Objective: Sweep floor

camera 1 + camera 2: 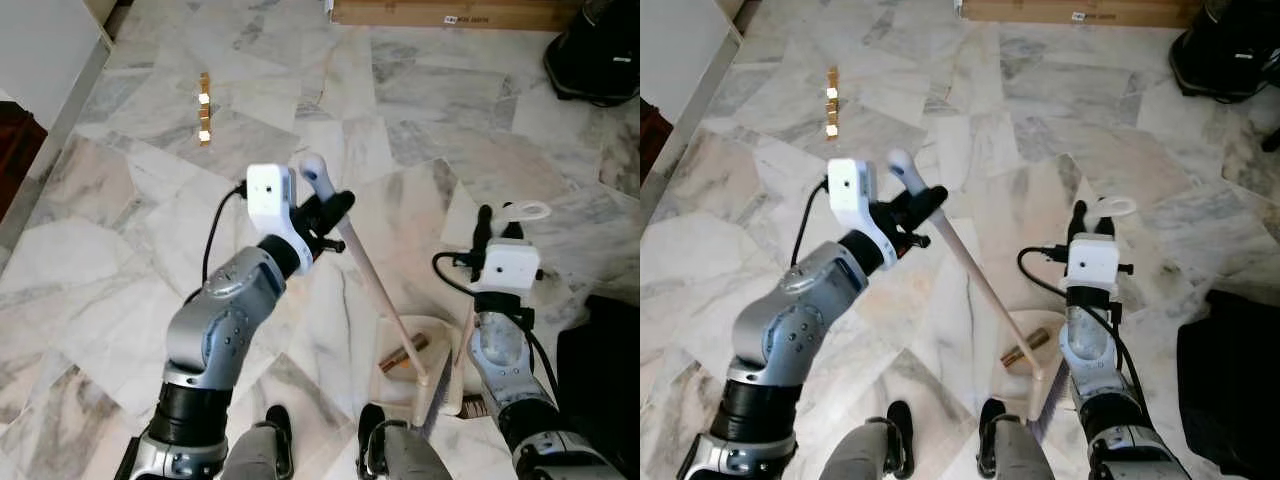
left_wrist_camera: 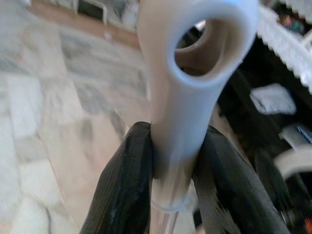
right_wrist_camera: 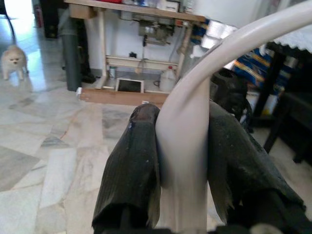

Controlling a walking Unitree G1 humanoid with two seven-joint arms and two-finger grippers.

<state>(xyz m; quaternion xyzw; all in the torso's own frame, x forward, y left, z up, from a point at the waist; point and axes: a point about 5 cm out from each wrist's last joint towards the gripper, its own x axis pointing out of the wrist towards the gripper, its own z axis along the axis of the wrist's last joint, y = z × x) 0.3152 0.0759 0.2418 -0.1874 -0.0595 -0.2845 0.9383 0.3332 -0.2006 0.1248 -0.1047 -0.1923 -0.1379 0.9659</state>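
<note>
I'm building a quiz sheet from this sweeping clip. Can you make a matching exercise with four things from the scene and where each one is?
Things:
1. long pale broom handle
2. cream dustpan
3. small golden-brown blocks
4. brown cylindrical piece

Places:
a. lying inside the dustpan
b. in a row on the marble floor, far ahead to the left
c. clamped in the left gripper
d. on the floor by the robot's feet, its handle held by the right gripper

Pairs: 1-c, 2-d, 3-b, 4-a

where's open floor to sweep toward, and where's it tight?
Bare marble lies between the brown debris row and the left pincer on the broom handle. Tight near the feet: dustpan holding a brown piece, right pincer on its handle, black bag far right.
</note>
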